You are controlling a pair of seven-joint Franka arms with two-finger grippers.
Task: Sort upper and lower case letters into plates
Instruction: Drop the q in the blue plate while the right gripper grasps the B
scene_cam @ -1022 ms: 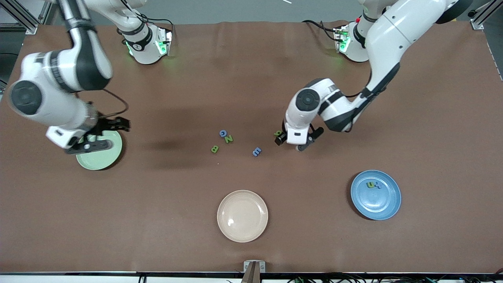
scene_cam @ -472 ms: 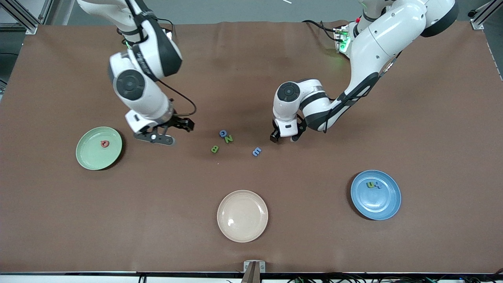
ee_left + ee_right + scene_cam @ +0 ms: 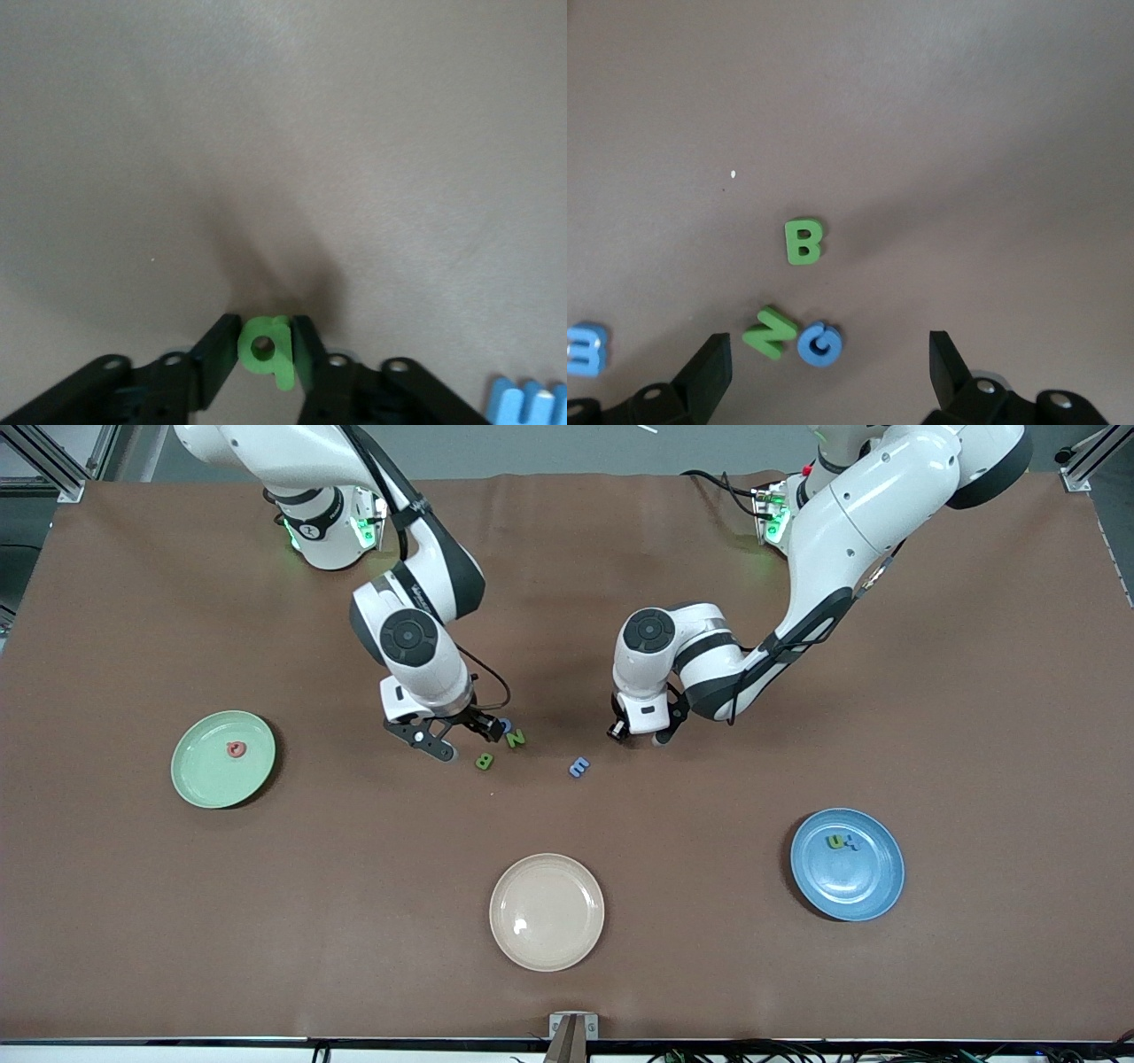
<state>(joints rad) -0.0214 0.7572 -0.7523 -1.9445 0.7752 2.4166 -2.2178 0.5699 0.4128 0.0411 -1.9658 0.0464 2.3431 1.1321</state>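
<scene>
My left gripper (image 3: pixel 631 733) is shut on a green lowercase g (image 3: pixel 266 347), low over the table beside the blue E (image 3: pixel 578 767); the E also shows in the left wrist view (image 3: pixel 530 404). My right gripper (image 3: pixel 462 737) is open, low over the blue G (image 3: pixel 819 344) and green N (image 3: pixel 771 332), with the green B (image 3: pixel 803 242) just past them. In the front view the N (image 3: pixel 516 738) and B (image 3: pixel 484 761) lie mid-table. The mint green plate (image 3: pixel 204 779) holds a red letter (image 3: pixel 236 749). The blue plate (image 3: pixel 850 886) holds a green u (image 3: pixel 834 841) and a blue x (image 3: pixel 853 845).
A cream-beige plate (image 3: pixel 547 921) sits near the front edge at mid-table. The green plate is toward the right arm's end, the blue plate toward the left arm's end. Bare brown table lies between the plates and the letter cluster.
My right arm swung from over the green plate, where the red letter now lies, to the G and N cluster. My left gripper shifted slightly and now covers the green g.
</scene>
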